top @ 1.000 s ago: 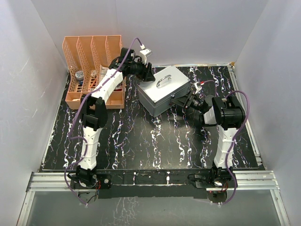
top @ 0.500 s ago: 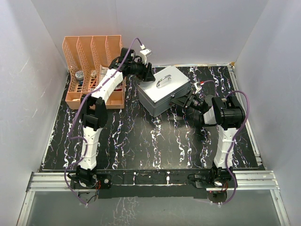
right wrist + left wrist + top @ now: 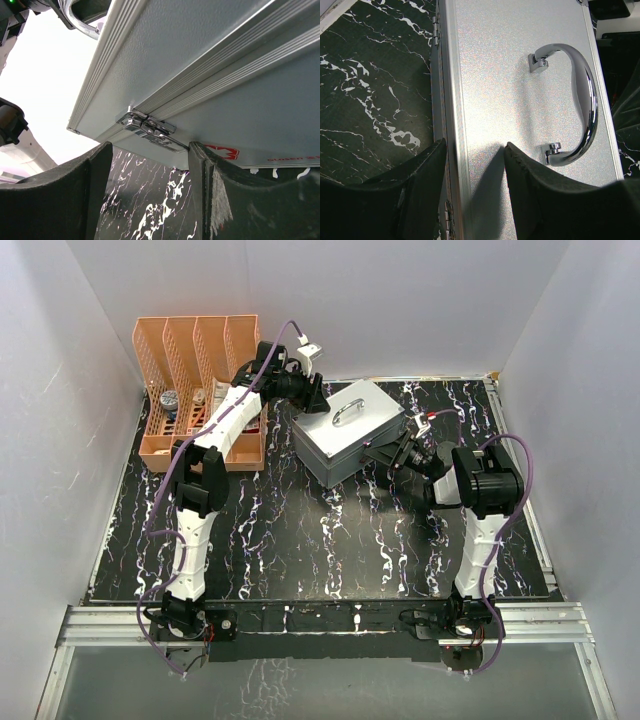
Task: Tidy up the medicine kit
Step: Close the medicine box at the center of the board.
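Observation:
The silver medicine case (image 3: 340,435) lies closed on the black marbled table, its chrome handle (image 3: 348,412) on top. My left gripper (image 3: 314,397) is open at the case's back left edge. In the left wrist view the left gripper (image 3: 475,150) straddles the hinged edge (image 3: 451,100) of the lid, one finger over the lid near the handle (image 3: 582,110). My right gripper (image 3: 396,454) is open at the case's front side. In the right wrist view the right gripper (image 3: 150,155) sits just under the chrome latch (image 3: 150,128), which looks fastened; its right finger (image 3: 225,200) is at the latch lever's end.
An orange slotted rack (image 3: 200,350) stands at the back left, with small items (image 3: 170,400) in its compartments. The left arm reaches past it. White walls close in the table on three sides. A red cross mark (image 3: 222,150) shows on the case's front.
The right arm has shifted very slightly by the case's front. The case and the left arm have not visibly moved.

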